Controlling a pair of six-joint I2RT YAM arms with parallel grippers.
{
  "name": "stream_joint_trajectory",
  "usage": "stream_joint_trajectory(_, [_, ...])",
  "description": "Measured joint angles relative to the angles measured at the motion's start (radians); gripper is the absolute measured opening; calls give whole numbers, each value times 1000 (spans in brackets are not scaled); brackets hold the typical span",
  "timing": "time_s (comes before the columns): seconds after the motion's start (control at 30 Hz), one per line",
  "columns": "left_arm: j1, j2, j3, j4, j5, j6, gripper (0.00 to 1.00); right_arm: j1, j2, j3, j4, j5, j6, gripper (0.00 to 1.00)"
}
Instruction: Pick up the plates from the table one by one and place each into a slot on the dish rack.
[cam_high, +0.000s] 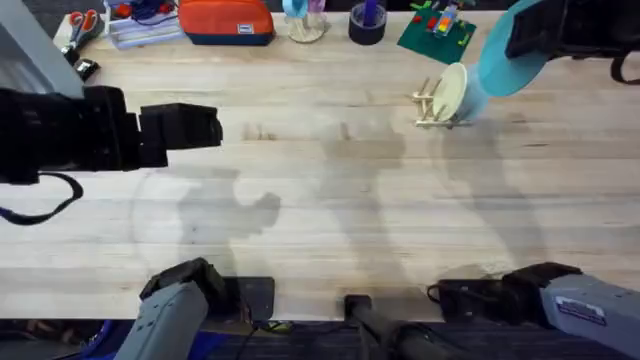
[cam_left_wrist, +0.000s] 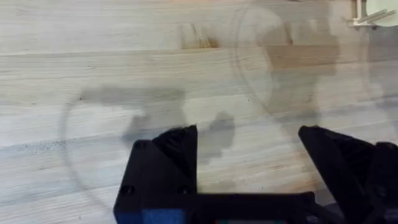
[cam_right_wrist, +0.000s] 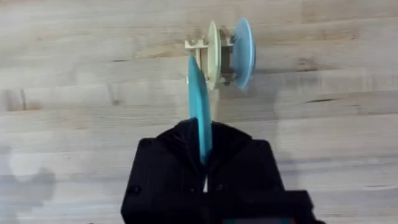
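On pale grained plank table (cam_high: 330, 210), small dowel rack (cam_right_wrist: 200, 45) holds cream plate (cam_right_wrist: 213, 53) and pale blue plate (cam_right_wrist: 243, 51) on edge. Right gripper (cam_right_wrist: 204, 163) pinches thin turquoise plate (cam_right_wrist: 199, 106), edge-up, just above rack. Left gripper (cam_left_wrist: 249, 149) spread wide, empty.

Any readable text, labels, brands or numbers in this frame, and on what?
None can be read.
Right arm: a white label near its base, print too blurred to read.
Orange pouch at the table's far edge: a small pale tag, illegible.
Plates and dish rack: plain, no markings.
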Motion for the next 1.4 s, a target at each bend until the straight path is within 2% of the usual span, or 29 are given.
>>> stream_joint_trajectory(0.27, [0, 0, 0, 0, 0, 0, 993, 0, 58, 0, 8, -3, -15, 32])
stream_joint_trajectory(0.63, [0, 0, 0, 0, 0, 0, 993, 0, 150, 0, 108, -3, -31, 31])
stream_joint_trajectory(1.4, [0, 0, 0, 0, 0, 0, 994, 0, 304, 0, 158, 9, -45, 30])
